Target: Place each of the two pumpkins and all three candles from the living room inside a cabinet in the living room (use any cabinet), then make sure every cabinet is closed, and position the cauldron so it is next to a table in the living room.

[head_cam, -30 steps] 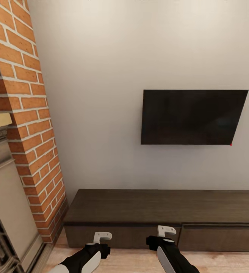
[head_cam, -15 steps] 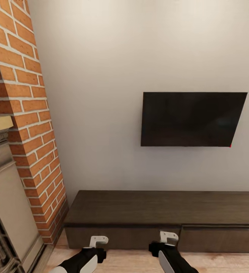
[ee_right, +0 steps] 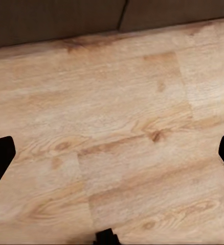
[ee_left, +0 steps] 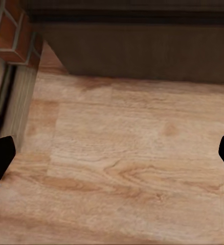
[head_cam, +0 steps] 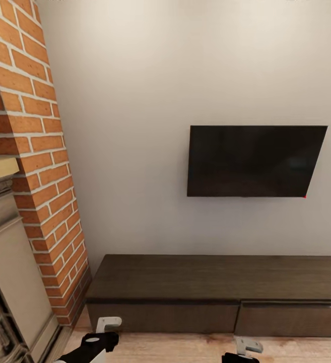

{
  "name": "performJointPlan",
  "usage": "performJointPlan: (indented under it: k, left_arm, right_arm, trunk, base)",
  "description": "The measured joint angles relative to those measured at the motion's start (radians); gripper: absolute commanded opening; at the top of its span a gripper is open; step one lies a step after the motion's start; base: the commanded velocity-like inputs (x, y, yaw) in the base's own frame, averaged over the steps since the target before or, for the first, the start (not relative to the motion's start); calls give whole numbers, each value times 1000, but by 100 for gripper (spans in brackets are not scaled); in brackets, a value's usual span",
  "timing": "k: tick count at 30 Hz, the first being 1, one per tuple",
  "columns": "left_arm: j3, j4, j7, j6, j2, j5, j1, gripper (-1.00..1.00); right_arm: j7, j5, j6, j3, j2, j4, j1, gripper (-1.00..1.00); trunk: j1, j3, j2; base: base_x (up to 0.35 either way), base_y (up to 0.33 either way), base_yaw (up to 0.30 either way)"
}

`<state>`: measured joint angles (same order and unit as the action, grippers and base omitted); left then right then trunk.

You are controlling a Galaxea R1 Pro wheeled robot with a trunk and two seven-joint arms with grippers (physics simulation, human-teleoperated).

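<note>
At the foot of the head view, the left pincer (head_cam: 102,330) and the right pincer (head_cam: 246,348) hang low over the wooden floor (ee_left: 127,168), each with nothing in it. In both wrist views the dark fingertips sit at opposite edges of the picture with bare planks between them, so both pincers are spread wide.

Just beyond them runs the cabinet (head_cam: 215,277), long, low and dark brown, standing on the floor against the pale wall. Its left front panel (head_cam: 160,316) sits flush. The right front panel (head_cam: 291,318) shows a thin pale line along its top edge, and I cannot tell whether that is a slight gap or only a highlight. The cabinet's flat top is bare.

To the left stand the brick column (head_cam: 39,166) and, nearer, the grey fireplace (head_cam: 9,272). Above the cabinet a black television (head_cam: 253,161) hangs on the wall.

No pumpkin, candle, cauldron or table is in sight here, and whether anything lies inside the cabinet is hidden. Judging from this, the robot faces the storage unit empty-handed, and most of the fetching probably remains.
</note>
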<state>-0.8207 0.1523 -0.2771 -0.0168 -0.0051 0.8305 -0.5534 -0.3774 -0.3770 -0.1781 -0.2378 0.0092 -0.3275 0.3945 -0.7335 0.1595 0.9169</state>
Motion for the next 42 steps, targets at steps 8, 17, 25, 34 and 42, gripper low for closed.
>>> performJointPlan:
  k: [8,17,25,34,42]
  left_arm:
    - [0,-36,65,83,81,1,90,100]
    - [-1,-42,72,140,135,1,193,100]
    - [-1,-42,72,174,192,2,294,100]
    - [-2,-42,73,204,203,1,386,100]
    - [-2,-42,73,219,204,1,443,100]
  right_arm:
    - [-2,-3,69,0,-20,76,-2,100]
    - [-3,-5,177,90,-31,183,-9,100]
    - [-3,-7,189,115,-39,202,-22,100]
    - [-2,-7,191,116,-39,204,-105,100]
    - [-3,-8,227,116,-33,290,-151,100]
  trunk:
    - [31,-25,-56]
    - [65,-53,-119]
    - [96,-79,-175]
    - [130,-107,-238]
    - [161,-132,-294]
  base:
    - [0,0,0]
    - [0,0,0]
    - [0,0,0]
    - [0,0,0]
    - [0,0,0]
